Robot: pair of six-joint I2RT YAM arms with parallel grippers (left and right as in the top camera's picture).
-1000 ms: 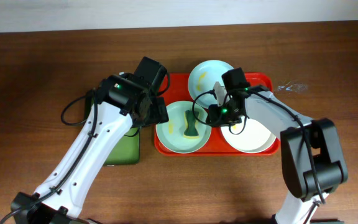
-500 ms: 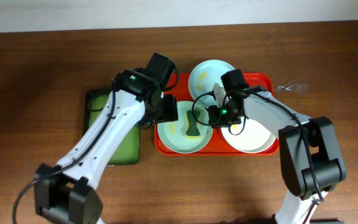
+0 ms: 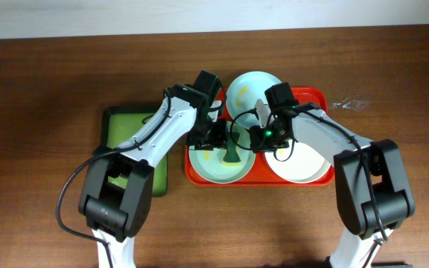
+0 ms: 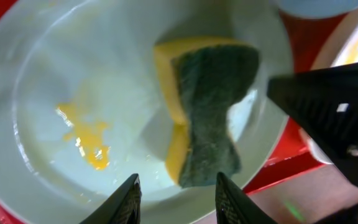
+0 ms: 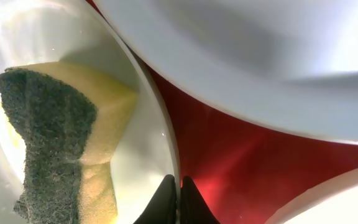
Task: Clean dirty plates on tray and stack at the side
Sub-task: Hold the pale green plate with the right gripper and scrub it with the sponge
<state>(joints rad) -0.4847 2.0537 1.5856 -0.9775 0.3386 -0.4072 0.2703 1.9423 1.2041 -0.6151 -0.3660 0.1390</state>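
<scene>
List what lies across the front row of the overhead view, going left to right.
Narrow green plastic tray with black rim → pale blue-green round plate carrying a yellow-and-green sponge → larger white round plate.

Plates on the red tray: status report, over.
Left gripper open, above sponge. Right gripper shut on near plate rim. Yellow smear on it, not yet wiped.

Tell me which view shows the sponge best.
Left wrist: the sponge lies whole and close in the pale plate, dark scouring side up. Right wrist cuts off its lower end; overhead shows it whole but small.
</scene>
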